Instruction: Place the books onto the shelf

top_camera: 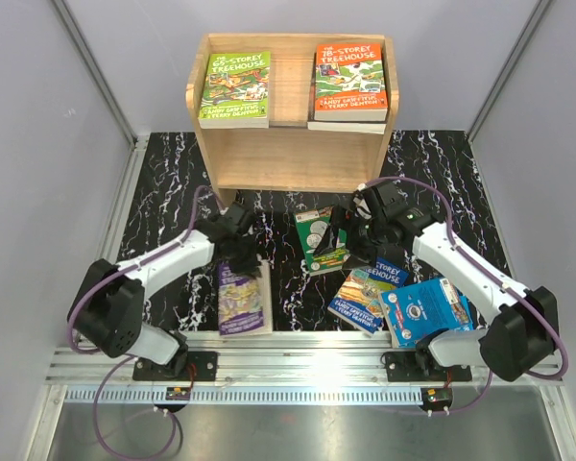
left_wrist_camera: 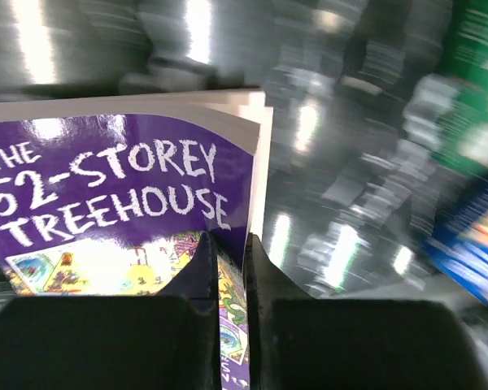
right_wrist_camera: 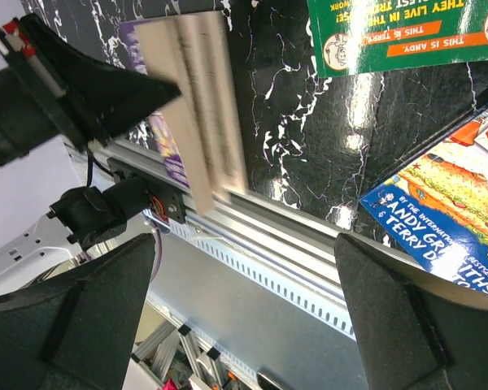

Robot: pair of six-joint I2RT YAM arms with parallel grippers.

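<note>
Gripping the purple book (left_wrist_camera: pixel 106 195) by one long edge, the left claw (left_wrist_camera: pixel 229 252) is clenched on it, cover on one side of the fingers, page block on the other. Most of the book spreads to the claw's left in the wrist view. From above, its long axis runs near-to-far and trails back from the claw toward the arm's base. The shelf (top_camera: pixel 211 144) sits just beyond the claw, opp. direction. So the move, I'd judge, is let go of the book over the table, w/ the left arm plainly the nearer one. The top tier carries the green book (top_camera: pixel 236 88) and orange book (top_camera: pixel 350 82). The right claw (top_camera: pixel 350 245) hangs released, holding nothing, off to the side over the coin book (top_camera: pixel 315 240). The blue Treehouse book (top_camera: pixel 365 293) and bright blue book (top_camera: pixel 427 309) lie on the surface (top_camera: pixel 173 192) in front of it. Likeliest snag: the book's corner catching the shelf going in later.
</note>
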